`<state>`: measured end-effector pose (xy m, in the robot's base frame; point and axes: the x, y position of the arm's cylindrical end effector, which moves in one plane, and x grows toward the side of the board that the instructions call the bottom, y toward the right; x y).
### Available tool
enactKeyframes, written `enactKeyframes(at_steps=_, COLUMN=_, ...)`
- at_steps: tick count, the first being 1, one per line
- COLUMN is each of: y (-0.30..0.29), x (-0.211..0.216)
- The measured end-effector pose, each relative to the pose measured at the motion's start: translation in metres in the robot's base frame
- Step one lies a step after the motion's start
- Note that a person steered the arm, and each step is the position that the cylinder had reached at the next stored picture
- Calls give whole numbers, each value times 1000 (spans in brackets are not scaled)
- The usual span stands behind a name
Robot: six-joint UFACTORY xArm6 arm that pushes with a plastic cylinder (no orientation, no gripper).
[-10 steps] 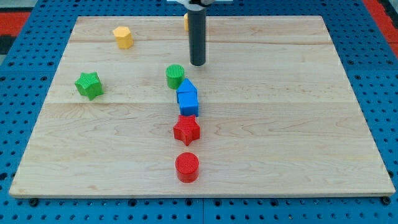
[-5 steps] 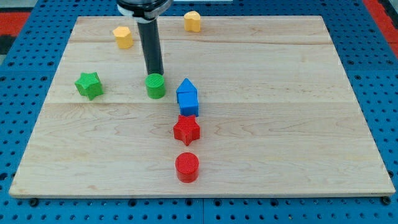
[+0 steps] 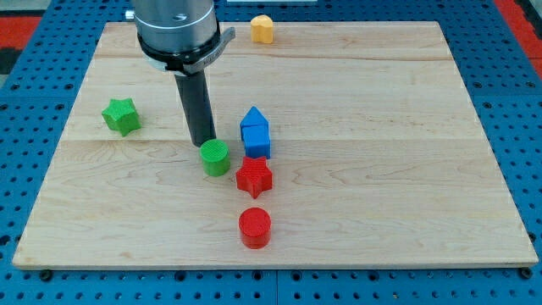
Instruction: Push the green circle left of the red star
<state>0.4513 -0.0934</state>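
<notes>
No pincer was fitted, so no jaw state could be told; my tip (image 3: 203, 142) was set against the green circle (image 3: 215, 158) from the view's top-left. The green circle lay just left of the red star (image 3: 254, 176), apart. The table (image 3: 423, 212) was bare rightward.

Green circle (image 3: 215, 158): a small ridged green cylinder, upright on its flat base, near the middle of the wooden table (image 3: 381, 195). Sits just to the view's left of the red star (image 3: 253, 177) and slightly higher in the view, close beside it, contact unclear. Red star: a small five-pointed red block, lying flat, points outward.
</notes>
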Motion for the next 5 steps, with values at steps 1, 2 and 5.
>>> enactKeyframes(at_steps=1, y=0, x=6)
enactKeyframes(at_steps=2, y=0, x=11)
enactKeyframes(at_steps=5, y=-19, x=100)
